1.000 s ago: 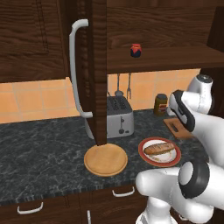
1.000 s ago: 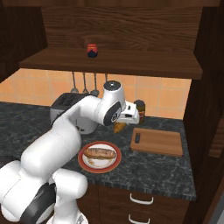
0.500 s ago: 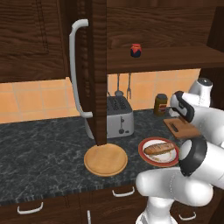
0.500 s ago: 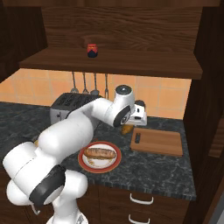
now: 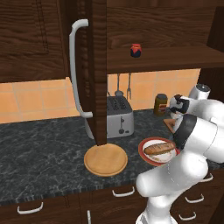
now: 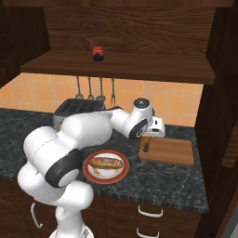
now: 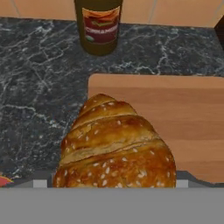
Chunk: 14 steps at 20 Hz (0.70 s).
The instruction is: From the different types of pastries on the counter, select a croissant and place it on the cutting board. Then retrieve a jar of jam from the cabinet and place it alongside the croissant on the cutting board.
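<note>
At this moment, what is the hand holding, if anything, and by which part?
The hand holds the croissant over the left end of the cutting board. The fingers are hidden behind the pastry, so the exact place of the hold cannot be told.

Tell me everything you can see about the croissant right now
The croissant is a golden-brown crescent pastry with ridged, layered folds and pale speckles on its crust. In the hand view it sits close in front of the camera, over the near left corner of the cutting board, partly past the edge above the dark counter. An olive-brown bottle stands beyond it. Its lower part is cut off, so whether it rests on the board cannot be told.
</note>
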### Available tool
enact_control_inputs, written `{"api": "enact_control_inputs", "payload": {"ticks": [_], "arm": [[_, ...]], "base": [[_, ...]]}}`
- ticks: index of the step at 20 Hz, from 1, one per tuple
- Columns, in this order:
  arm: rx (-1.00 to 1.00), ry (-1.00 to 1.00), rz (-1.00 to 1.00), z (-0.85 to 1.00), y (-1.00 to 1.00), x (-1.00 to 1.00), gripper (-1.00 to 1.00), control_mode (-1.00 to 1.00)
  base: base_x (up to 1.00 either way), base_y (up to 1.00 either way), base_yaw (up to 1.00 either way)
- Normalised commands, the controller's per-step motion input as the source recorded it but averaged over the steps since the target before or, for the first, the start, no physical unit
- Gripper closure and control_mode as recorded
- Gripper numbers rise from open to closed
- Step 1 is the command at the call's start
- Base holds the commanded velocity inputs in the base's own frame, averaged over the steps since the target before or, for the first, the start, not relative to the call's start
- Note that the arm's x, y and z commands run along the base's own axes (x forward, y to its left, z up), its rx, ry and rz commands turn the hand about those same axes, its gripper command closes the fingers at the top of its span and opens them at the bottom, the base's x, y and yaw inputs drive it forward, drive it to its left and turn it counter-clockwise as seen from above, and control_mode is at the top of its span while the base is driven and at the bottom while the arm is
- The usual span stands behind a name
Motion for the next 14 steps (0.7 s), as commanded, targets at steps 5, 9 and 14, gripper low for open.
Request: {"api": "enact_control_inputs", "payload": {"ticks": [5,9,14], "arm": [[0.00,0.03,0.00,-0.30,-0.55,0.03,1.00,-1.00],[0.00,0.03,0.00,-0.22,-0.09,0.19,1.00,-1.00],[0.00,0.04,0.00,-0.18,0.00,0.31,1.00,-1.00]], "base": [[0.00,0.00,0.00],[0.00,0.00,0.00],[0.00,0.00,0.00]]}}
